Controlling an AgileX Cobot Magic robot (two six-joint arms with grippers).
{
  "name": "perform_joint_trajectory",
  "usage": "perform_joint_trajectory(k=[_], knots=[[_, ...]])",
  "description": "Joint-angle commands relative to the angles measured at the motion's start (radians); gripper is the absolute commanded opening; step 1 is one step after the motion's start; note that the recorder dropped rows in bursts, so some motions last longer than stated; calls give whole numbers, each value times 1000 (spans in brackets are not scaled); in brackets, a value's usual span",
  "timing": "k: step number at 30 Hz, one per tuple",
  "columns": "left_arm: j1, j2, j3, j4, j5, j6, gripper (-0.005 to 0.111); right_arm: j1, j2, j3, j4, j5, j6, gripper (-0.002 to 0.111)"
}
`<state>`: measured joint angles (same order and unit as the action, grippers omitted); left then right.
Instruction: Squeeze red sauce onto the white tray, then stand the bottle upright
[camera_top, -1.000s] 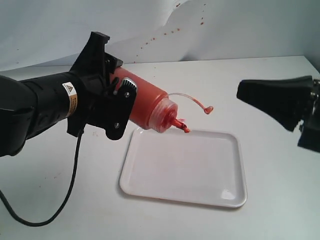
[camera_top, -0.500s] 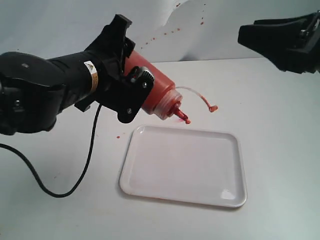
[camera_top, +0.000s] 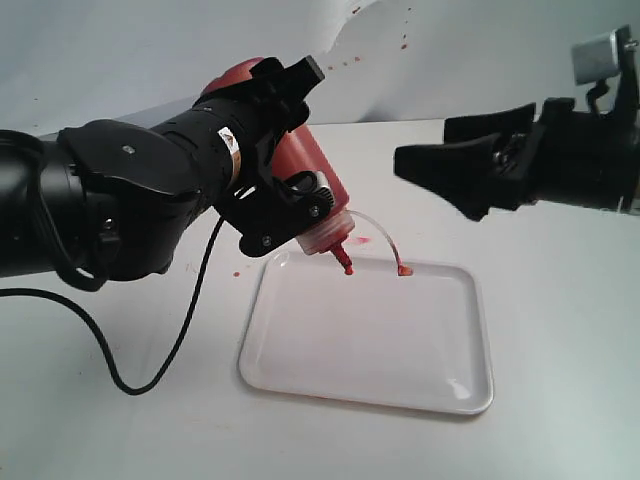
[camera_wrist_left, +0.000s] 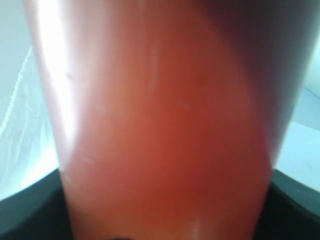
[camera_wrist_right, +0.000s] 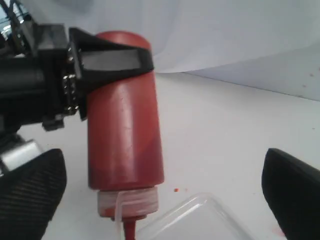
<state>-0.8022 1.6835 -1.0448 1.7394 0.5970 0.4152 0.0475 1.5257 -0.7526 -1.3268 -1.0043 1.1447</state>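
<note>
Orange-red bottle (camera_wrist_right: 125, 135) clamped nozzle-down in left gripper (camera_top: 311, 140), right gripper (camera_top: 440, 165) spread wide

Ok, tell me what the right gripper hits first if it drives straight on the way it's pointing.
Most likely the bottle: the right wrist view shows it dead ahead, between the fingers of the open right gripper. The depth between them is unclear.
</note>
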Motion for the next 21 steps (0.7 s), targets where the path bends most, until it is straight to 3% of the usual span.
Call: perform_joint_trajectory(k=[1,6,12,21], knots=[[-5,-9,-14,5,37,12,0,115,38,-6,7,13,-154,98],[-5,-9,-14,5,37,12,0,184,40,-6,138,115,-187,98],[-5,-9,-14,5,35,62,0,222,40,-6,145,221,-232,98],[-5,-9,-14,5,33,95,0,222,65,-6,176,199,-188,98]])
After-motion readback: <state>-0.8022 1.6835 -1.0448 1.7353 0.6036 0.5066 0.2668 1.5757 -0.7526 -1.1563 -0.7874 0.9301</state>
